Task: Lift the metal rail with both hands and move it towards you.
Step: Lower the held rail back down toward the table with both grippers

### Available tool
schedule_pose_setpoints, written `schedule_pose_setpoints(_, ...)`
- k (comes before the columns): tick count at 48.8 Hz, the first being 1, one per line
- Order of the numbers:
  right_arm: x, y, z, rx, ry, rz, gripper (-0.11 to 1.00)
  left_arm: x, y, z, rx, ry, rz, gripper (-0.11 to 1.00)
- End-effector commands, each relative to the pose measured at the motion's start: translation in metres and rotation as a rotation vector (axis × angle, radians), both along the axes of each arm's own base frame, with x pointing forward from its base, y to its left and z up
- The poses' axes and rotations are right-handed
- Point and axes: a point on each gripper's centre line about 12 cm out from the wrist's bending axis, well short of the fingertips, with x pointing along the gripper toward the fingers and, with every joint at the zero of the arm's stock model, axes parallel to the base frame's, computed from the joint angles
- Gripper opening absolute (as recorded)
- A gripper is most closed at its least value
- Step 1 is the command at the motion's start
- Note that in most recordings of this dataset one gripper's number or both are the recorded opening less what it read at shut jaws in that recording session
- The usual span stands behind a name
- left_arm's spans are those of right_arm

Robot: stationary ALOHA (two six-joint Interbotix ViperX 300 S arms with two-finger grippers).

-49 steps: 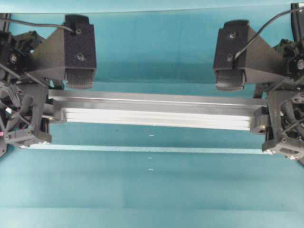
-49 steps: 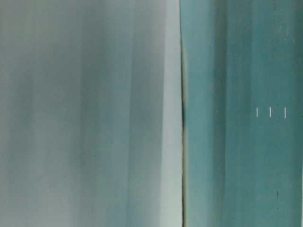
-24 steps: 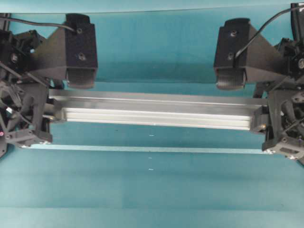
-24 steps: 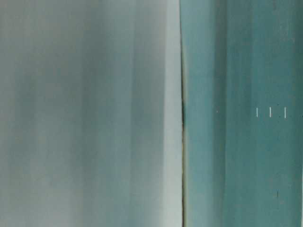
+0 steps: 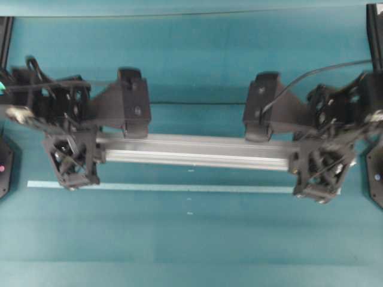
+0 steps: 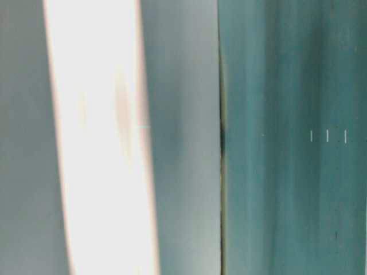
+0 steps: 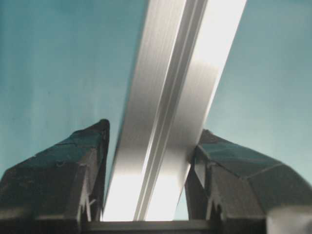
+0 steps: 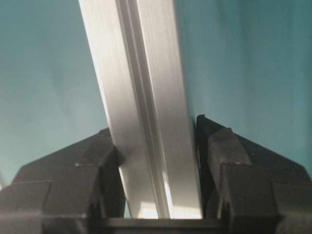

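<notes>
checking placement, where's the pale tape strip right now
In the overhead view the tape strip lies flat on the table, just below and parallel to the metal rail.

The metal rail [image 5: 197, 152] is silver, brushed, with darker lengthwise grooves and bright white glare bands along its faces; in the wrist views it shades from grey to near white. The left gripper [image 5: 99, 152] and right gripper [image 5: 296, 161] are matte black with lattice-patterned frames, and a black cable [image 5: 311, 72] trails from the right one. The table [image 5: 197, 239] is teal. A thin tape strip [image 5: 161, 187] is pale blue. 2 tiny white marks [image 5: 190, 198] dot the teal below it
</notes>
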Motion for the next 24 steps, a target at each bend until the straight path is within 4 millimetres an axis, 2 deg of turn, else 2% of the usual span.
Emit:
schedule_pose_setpoints(1,-0.004,-0.009,-0.016,-0.002,0.01,-0.063,0.41,-0.004,0.006,-0.02,-0.009,0.019,0.054,0.36)
schedule_pose_setpoints(7,-0.004,-0.009,-0.044,-0.01,0.025,-0.04,0.41,-0.004,0.006,-0.05,-0.01,0.039,0.056,0.36)
schedule_pose_setpoints(18,0.001,-0.01,-0.089,-0.02,-0.011,-0.006,0.41,0.001,0.009,-0.078,-0.013,-0.023,0.065,0.36)
schedule_pose_setpoints(24,0.005,-0.009,-0.103,-0.023,-0.021,-0.001,0.41,-0.001,0.008,-0.095,-0.014,-0.009,0.068,0.36)
